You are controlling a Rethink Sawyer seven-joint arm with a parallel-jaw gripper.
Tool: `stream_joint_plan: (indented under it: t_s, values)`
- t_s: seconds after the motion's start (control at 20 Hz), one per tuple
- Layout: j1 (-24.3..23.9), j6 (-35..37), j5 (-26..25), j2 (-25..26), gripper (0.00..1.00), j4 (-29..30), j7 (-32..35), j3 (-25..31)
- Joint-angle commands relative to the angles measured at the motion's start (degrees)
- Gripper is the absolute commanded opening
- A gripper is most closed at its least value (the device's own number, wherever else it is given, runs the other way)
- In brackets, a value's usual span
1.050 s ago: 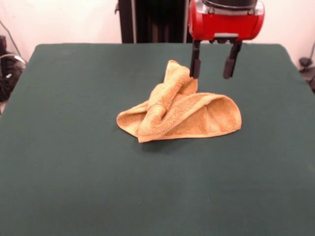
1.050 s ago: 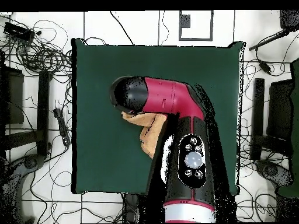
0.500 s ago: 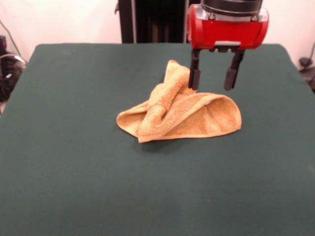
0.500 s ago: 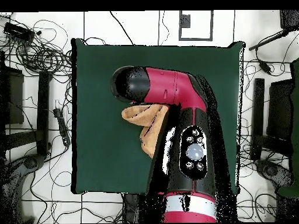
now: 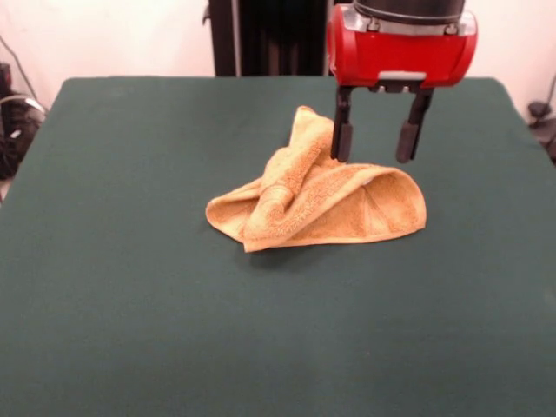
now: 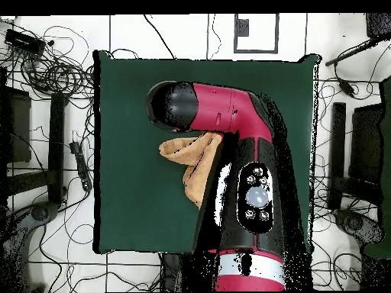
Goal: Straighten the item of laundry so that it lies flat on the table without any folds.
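Note:
A golden-orange towel (image 5: 317,204) lies crumpled and folded near the middle of the dark green table (image 5: 130,287), with one corner sticking up toward the far side. My gripper (image 5: 374,144) hangs open high above the table, nearer the front camera than the towel, nothing between the fingers. In the overhead view the arm (image 6: 237,145) covers only the towel's right part; most of the towel (image 6: 191,156) shows, and the gripper itself is hidden under the arm.
Cables and stands (image 6: 46,69) surround the table on the floor. A black pillar (image 5: 261,35) rises behind the table's far edge. The green cloth (image 6: 130,91) spreads wide on every side of the towel.
The gripper has come up a little and shifted slightly forward. The towel has not moved.

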Motion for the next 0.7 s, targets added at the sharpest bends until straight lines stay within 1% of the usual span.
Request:
stream_joint_plan:
  t_s: [0.05,0.25,0.7]
  values:
    - [-0.34,7.18,1.63,1.92,1.00,0.62,7.03,3.90]
    - [-0.20,6.33,1.65,1.48,1.00,1.62,7.19,3.85]
    - [-0.11,6.83,1.65,1.49,1.00,1.13,7.18,3.82]
